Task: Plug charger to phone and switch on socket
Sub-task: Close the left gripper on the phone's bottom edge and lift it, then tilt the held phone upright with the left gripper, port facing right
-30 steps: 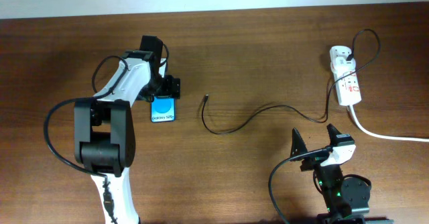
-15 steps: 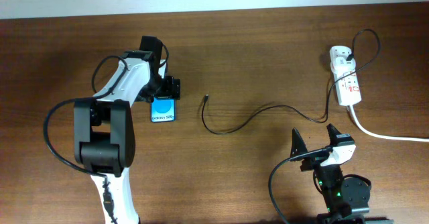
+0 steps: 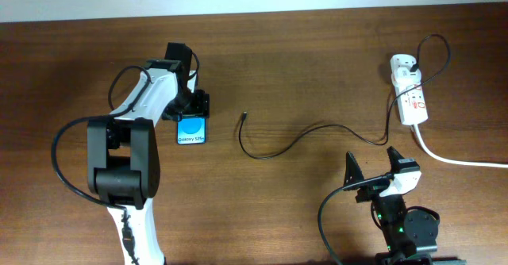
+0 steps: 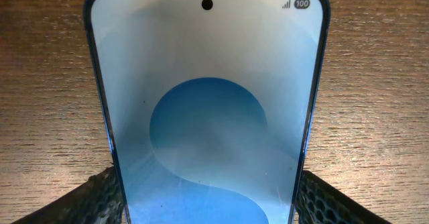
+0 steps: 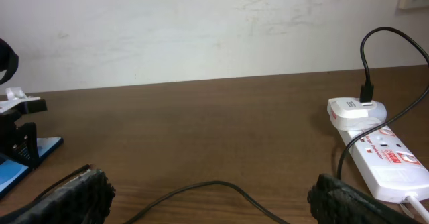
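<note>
The phone [image 3: 191, 130] lies flat on the wooden table with its blue screen up, and it fills the left wrist view [image 4: 208, 103]. My left gripper [image 3: 192, 110] has a finger against each long edge of it [image 4: 208, 207]. The charger cable [image 3: 294, 142] snakes across the middle of the table. Its black tip [image 3: 244, 116] lies loose to the right of the phone, apart from it. The white socket strip [image 3: 410, 98] lies at the far right, also in the right wrist view [image 5: 379, 153]. My right gripper [image 3: 373, 166] is wide open and empty [image 5: 214, 197] above the cable [image 5: 214, 184].
A white adapter [image 3: 403, 65] sits plugged into the strip's far end with the black cable looping from it. The strip's thick white cord [image 3: 452, 160] runs off the right edge. A pale wall stands behind the table [image 5: 201, 29].
The phone and my left gripper have barely moved. The right arm, cable and socket have not moved.
</note>
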{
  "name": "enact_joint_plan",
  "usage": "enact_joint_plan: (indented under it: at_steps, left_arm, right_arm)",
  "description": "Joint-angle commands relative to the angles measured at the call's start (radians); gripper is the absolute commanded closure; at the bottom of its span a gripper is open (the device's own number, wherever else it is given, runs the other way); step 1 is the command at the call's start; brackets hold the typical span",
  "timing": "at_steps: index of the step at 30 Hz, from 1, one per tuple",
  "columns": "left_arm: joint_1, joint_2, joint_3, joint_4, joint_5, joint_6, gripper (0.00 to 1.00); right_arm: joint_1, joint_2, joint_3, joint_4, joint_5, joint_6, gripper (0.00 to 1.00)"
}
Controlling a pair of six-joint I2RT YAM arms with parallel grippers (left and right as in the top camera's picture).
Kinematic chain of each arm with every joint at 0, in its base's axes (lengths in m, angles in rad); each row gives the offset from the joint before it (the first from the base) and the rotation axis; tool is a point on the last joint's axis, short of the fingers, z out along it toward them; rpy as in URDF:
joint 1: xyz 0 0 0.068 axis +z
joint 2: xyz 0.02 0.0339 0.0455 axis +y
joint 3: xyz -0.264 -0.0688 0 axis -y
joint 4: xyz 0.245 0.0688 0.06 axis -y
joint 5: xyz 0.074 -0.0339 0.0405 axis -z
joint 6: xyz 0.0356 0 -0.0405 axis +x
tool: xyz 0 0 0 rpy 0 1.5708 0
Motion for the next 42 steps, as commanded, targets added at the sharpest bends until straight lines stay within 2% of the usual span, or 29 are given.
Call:
enact_joint_plan:
  at_steps: [1, 5, 10, 13, 14, 18, 20, 27, 31, 39, 42]
  left_arm:
    - [0.001, 0.020, 0.003, -0.007, 0.060, -0.007, 0.30]
    - [0.002, 0.020, 0.049, -0.040, 0.060, -0.007, 0.32]
    - [0.002, 0.020, 0.185, -0.160, 0.060, -0.006, 0.35]
    - [0.002, 0.020, 0.233, -0.186, 0.060, -0.007, 0.40]
    - [0.002, 0.020, 0.240, -0.185, 0.062, -0.034, 0.59]
    - [0.003, 0.020, 0.251, -0.171, 0.063, -0.048, 0.90]
    - [0.003, 0.020, 0.272, -0.172, 0.063, -0.056, 1.00]
    - [0.002, 0.019, 0.357, -0.263, 0.065, -0.238, 1.00]
    - [0.003, 0.018, 0.369, -0.309, 0.074, -0.394, 1.00]
    - [0.008, 0.018, 0.369, -0.352, 0.449, -0.403, 1.00]
    - [0.010, 0.018, 0.369, -0.374, 0.509, -0.403, 1.00]
  right_arm:
    - [0.007, -0.006, -0.005, -0.006, 0.006, 0.008, 0.02]
    - [0.007, -0.006, -0.005, -0.006, 0.006, 0.008, 0.02]
    - [0.007, -0.006, -0.005, -0.006, 0.006, 0.008, 0.02]
    - [0.007, -0.006, -0.005, -0.006, 0.006, 0.008, 0.02]
    - [0.007, -0.006, -0.005, -0.006, 0.006, 0.008, 0.02]
    - [0.007, -0.006, -0.005, -0.006, 0.006, 0.008, 0.02]
    - [0.007, -0.006, -0.005, -0.006, 0.006, 0.008, 0.02]
    - [0.007, -0.006, -0.005, -0.006, 0.006, 0.008, 0.02]
    - [0.007, -0.006, -0.005, -0.006, 0.006, 0.008, 0.02]
    - [0.007, -0.006, -0.005, -0.006, 0.006, 0.008, 0.01]
    - [0.007, -0.006, -0.005, -0.006, 0.006, 0.008, 0.02]
